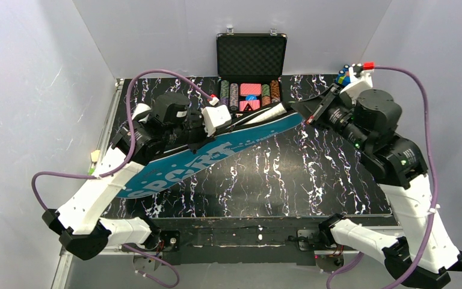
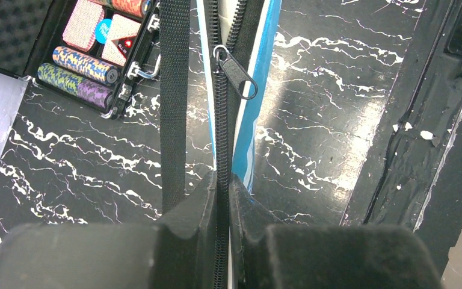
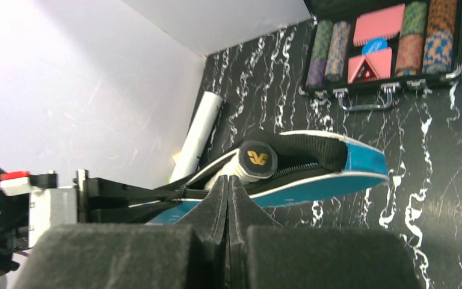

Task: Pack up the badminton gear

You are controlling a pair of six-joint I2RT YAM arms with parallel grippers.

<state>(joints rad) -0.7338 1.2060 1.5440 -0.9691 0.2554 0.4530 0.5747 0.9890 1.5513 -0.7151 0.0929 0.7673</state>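
Note:
The long blue bag lettered "SPORT" is held up slantwise above the black marbled table. My left gripper is shut on the bag's black zipper edge; the zipper pull hangs a little further along, and a black strap runs beside it. A racket handle's butt with a gold logo pokes out of the bag's open narrow end. My right gripper is shut, its tips against the bag's rim just below that butt; nothing shows between the pads. A white tube lies beyond, near the wall. No shuttlecock is in view.
An open black case of poker chips stands at the back centre. Small colourful blocks sit at the back right, behind my right wrist. Grey walls enclose the table on three sides.

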